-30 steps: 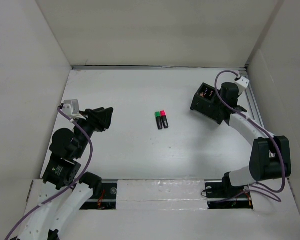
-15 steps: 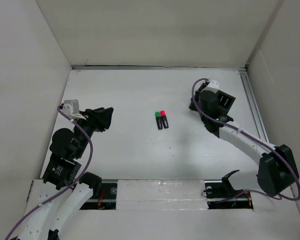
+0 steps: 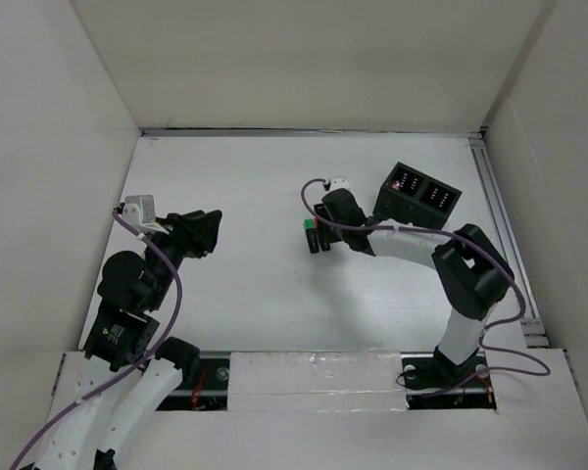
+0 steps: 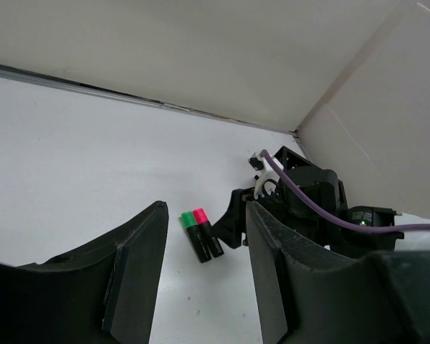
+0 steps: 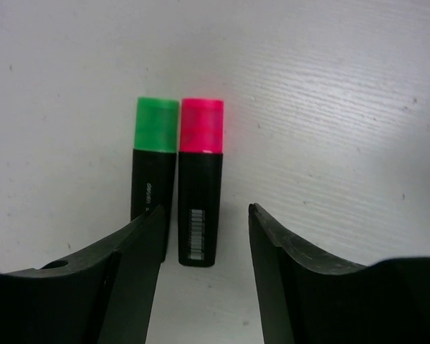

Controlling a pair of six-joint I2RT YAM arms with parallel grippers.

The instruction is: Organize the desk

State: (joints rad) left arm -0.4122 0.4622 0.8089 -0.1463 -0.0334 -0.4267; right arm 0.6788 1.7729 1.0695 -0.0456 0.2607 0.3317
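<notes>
Two black highlighters lie side by side in the middle of the white desk (image 3: 255,166), one with a green cap (image 5: 155,161) and one with a pink cap (image 5: 200,179). My right gripper (image 5: 204,279) is open and low over them; the pink highlighter's rear end lies between the jaws and the green one is at the left finger. In the top view the right gripper (image 3: 325,230) sits right beside the highlighters (image 3: 311,235). My left gripper (image 3: 201,233) is open and empty at the left, facing the highlighters (image 4: 201,235) from a distance.
A small black two-compartment box (image 3: 418,194) stands at the back right, near the right arm's forearm. White wall panels enclose the desk; a metal rail (image 3: 500,211) runs along the right edge. The arm bases are at the near edge.
My right gripper has left the black box at the back right and swung left across the desk to the highlighters. The left arm has not moved.
</notes>
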